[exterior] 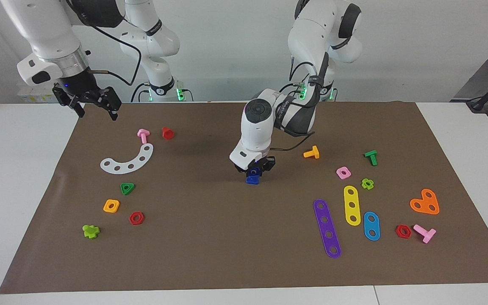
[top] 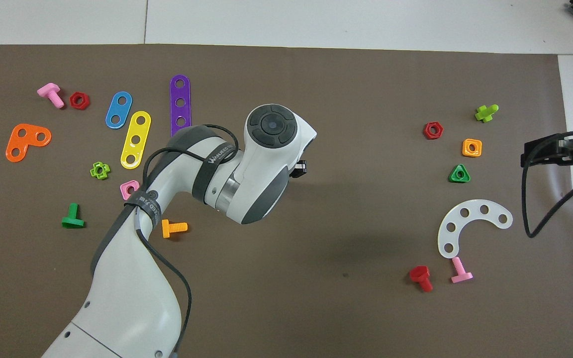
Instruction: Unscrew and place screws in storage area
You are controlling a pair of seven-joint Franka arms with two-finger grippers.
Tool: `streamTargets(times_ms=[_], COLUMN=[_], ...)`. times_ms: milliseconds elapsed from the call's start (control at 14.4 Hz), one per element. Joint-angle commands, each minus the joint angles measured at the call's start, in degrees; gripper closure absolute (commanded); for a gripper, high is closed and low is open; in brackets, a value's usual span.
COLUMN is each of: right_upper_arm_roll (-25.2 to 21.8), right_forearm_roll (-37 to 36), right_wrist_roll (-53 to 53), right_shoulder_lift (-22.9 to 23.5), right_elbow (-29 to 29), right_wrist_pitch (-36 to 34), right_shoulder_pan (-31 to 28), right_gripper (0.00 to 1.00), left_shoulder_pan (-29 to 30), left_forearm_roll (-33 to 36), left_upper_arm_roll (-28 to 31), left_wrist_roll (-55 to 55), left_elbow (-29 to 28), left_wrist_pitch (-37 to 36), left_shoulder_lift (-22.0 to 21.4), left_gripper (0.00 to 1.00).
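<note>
My left gripper points straight down at the middle of the mat and is shut on the dark-blue bolt. A dark-blue square nut sits right under the bolt on the mat. In the overhead view the left wrist hides the bolt and the nut. The storage area lies toward the right arm's end, around the white curved strip, which also shows in the overhead view. My right gripper is open and empty, raised over the mat's edge near that area; it waits there.
Pink and red bolts, green, orange, red nuts and a lime piece lie around the white strip. Purple, yellow, blue strips and other parts lie toward the left arm's end.
</note>
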Motion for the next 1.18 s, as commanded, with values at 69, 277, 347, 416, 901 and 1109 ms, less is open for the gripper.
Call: streamTargets(times_ms=[69,277,347,416,901,1109], right_upper_arm_roll=[0.34,0.34,0.34,0.34,0.25,-0.10], right_forearm_roll=[0.19,0.19,0.19,0.19,0.19,0.19], right_wrist_roll=[0.72,0.72,0.72,0.72,0.72,0.63], right_shoulder_lift=[-0.25,-0.25,-0.25,-0.25,-0.25,-0.25], right_elbow=[-0.32,-0.32,-0.32,-0.32,-0.32,-0.32], right_wrist_pitch=[-0.58,-0.58,-0.58,-0.58,-0.66,-0.40], right_shoulder_pan=[-0.36,-0.36,-0.36,-0.36,-0.88,-1.59], right_gripper=[0.00,0.00,0.00,0.00,0.00,0.00], left_shoulder_pan=[3.04,6.73,8.13,9.53,17.62,20.70], left_forearm_roll=[-1.68,-1.77,-1.77,-1.77,-1.86,-1.94], left_upper_arm_roll=[0.23,0.32,0.32,0.32,0.32,0.32], left_wrist_roll=[0.31,5.56,7.85,9.70,28.42,34.92], left_elbow=[4.59,3.80,2.84,1.00,-21.76,-24.05], left_wrist_pitch=[-4.05,-3.35,-3.52,-3.08,13.16,12.92], left_shoulder_lift=[0.42,-0.37,-0.90,-1.60,-9.16,-10.13], left_gripper=[0.55,0.57,0.57,0.57,0.57,0.57])
